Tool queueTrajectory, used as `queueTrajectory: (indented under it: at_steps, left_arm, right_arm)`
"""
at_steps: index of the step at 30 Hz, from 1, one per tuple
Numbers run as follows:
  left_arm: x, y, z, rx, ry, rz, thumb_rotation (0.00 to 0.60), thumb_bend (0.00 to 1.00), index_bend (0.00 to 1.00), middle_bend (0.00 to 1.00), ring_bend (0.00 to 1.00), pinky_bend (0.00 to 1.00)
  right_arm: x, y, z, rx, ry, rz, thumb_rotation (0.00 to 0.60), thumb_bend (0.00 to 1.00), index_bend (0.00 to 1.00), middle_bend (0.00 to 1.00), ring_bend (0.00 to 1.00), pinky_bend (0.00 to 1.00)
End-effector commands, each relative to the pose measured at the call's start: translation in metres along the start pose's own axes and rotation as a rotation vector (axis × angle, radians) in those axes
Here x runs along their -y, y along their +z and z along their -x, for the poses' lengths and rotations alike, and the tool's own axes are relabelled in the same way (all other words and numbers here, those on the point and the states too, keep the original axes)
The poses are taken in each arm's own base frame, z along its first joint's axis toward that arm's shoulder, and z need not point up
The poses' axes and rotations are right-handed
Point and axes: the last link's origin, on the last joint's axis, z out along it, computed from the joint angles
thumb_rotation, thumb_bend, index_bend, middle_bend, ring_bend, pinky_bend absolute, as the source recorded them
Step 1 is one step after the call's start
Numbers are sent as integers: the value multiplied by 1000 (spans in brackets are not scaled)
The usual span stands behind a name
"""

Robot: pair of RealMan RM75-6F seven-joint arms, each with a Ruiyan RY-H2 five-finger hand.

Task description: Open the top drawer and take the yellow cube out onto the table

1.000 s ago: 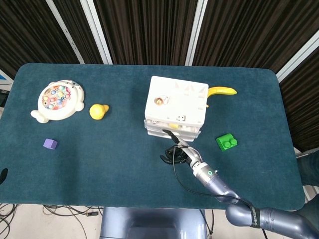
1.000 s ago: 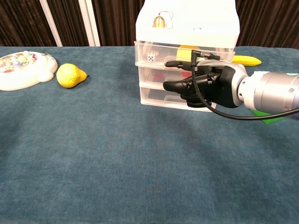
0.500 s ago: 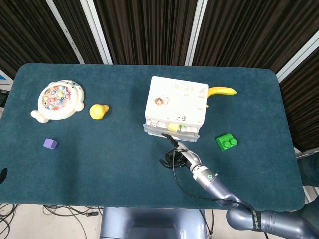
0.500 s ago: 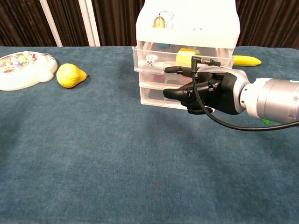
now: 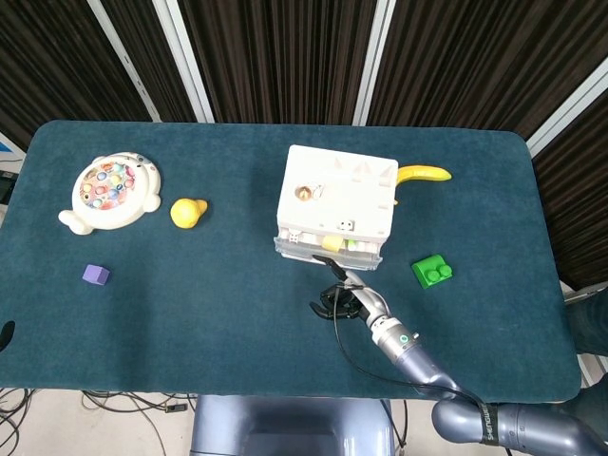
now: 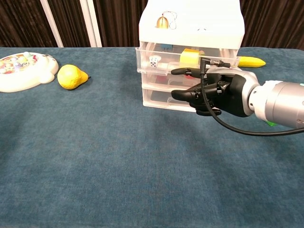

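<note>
my right hand (image 6: 216, 92): fingers apart, holding nothing, right in front of the drawer unit | top drawer (image 6: 156, 64): pulled partway out | yellow cube (image 6: 189, 57): sitting inside it, near a white die (image 6: 153, 61)

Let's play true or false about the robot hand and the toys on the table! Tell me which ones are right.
1. The top drawer is pulled partly open. True.
2. The yellow cube lies on the table. False: it sits inside the top drawer.
3. The robot hand holds the cube. False: it is in front of the drawers, with nothing in it that I can see.
4. A banana lies to the right of the drawers. True.
5. The purple cube sits on top of the drawers. False: it lies on the table, far left.
</note>
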Motion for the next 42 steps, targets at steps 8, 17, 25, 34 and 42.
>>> queueTrajectory:
  at_steps: [8, 17, 25, 34, 42]
  left_arm:
    - [0, 0, 0, 2, -1, 1, 600, 300, 62, 0, 0, 0]
    - [0, 0, 0, 2, -3, 2, 600, 300, 62, 0, 0, 0]
    - [-1, 0, 0, 4, -7, 4, 600, 300, 62, 0, 0, 0]
    - [-2, 0, 1, 8, -6, 10, 600, 300, 62, 0, 0, 0]
    - [-2, 0, 1, 7, -7, 7, 600, 300, 62, 0, 0, 0]
  right_arm:
    - [-3, -8, 2, -14, -2, 22, 600, 416, 38, 882, 907, 982]
    - [-2, -27, 3, -29, -31, 10, 600, 418, 38, 883, 907, 982]
    - [9, -53, 5, -6, -122, -19, 600, 458, 38, 882, 908, 983]
    - [26, -52, -9, -73, -257, -53, 600, 458, 38, 884, 909, 987]
    - [41, -44, -20, -151, -398, -29, 600, 458, 38, 885, 910, 987]
